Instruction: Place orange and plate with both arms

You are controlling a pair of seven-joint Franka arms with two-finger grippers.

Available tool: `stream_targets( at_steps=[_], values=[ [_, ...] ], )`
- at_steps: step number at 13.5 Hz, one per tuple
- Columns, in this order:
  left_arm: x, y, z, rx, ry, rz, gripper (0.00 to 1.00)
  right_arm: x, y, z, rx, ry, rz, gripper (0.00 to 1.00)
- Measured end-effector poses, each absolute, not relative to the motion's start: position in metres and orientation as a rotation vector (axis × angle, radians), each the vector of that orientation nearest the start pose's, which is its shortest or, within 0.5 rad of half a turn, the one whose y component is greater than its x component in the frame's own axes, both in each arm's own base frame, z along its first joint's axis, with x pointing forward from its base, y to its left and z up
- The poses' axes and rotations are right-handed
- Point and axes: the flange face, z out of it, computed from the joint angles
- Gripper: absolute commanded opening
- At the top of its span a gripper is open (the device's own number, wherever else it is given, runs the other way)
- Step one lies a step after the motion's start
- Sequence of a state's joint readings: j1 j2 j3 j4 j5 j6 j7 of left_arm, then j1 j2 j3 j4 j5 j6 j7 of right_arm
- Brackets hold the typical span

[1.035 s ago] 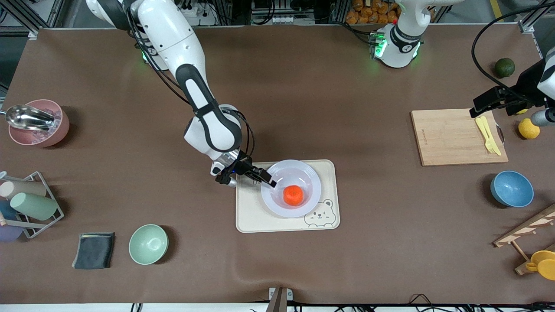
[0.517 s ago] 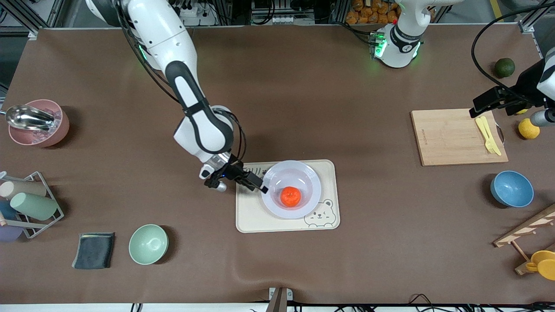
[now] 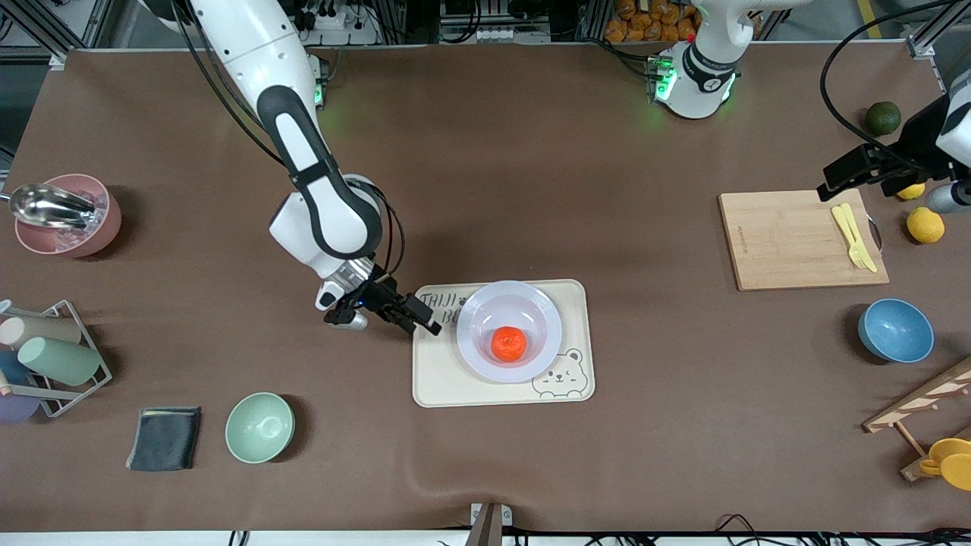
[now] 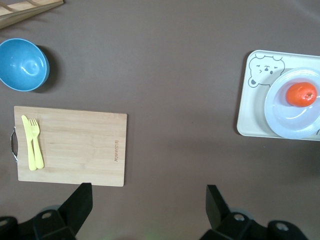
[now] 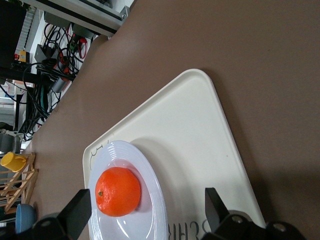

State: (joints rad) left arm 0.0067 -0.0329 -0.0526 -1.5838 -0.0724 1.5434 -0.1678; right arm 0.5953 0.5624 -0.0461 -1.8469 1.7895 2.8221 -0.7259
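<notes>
Risk from here looks small in the front view, but it is there. The right end effector (image 3: 413,318) hangs low over the cream tray's (image 3: 436,379) edge toward the right arm's end of the table, fingers spread wide and empty, just beside the plate (image 3: 548,334). A careless sweep toward the plate could catch its rim, slide it on the tray and set the orange (image 3: 510,343) rolling. The orange sits in the plate's sunken centre, and the plate rests on the tray, above the bear drawing. The left end effector (image 3: 861,171) hovers over the bamboo board (image 3: 781,243), well apart from the tray; this arm waits.

Left wrist view: the left end effector (image 4: 147,205) stands wide open with nothing between its fingers. From here the plate (image 4: 280,117) is a pale, shallow round with a wide rim, the orange (image 4: 301,94) small, round and bright in its hollow.

Right wrist view: the right end effector (image 5: 147,212) is wide open and holds nothing. The orange (image 5: 118,191) shows a smooth skin with a small dark stem mark, and probably leans toward one side of the plate's (image 5: 155,192) hollow, though the angle makes that hard to judge. A round fruit lying loose in a shallow dish would roll at a knock.
</notes>
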Motion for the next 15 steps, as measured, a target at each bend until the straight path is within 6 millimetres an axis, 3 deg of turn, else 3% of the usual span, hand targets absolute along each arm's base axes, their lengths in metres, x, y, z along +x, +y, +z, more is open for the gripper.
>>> stream_targets(
  at_steps=[4,8,15],
  values=[
    [0.537,-0.045,0.637,-3.159,-0.170,0.018,1.00,0.563,0.264,0.260,-2.318,0.383,-0.481,1.00],
    [0.536,-0.045,0.635,-3.156,-0.174,0.029,1.00,0.581,0.246,0.269,-2.394,0.195,-0.510,1.00],
    [0.537,-0.036,0.631,-3.153,-0.200,0.043,1.00,0.619,0.166,0.285,-2.544,-0.258,-0.425,1.00]
  ],
)
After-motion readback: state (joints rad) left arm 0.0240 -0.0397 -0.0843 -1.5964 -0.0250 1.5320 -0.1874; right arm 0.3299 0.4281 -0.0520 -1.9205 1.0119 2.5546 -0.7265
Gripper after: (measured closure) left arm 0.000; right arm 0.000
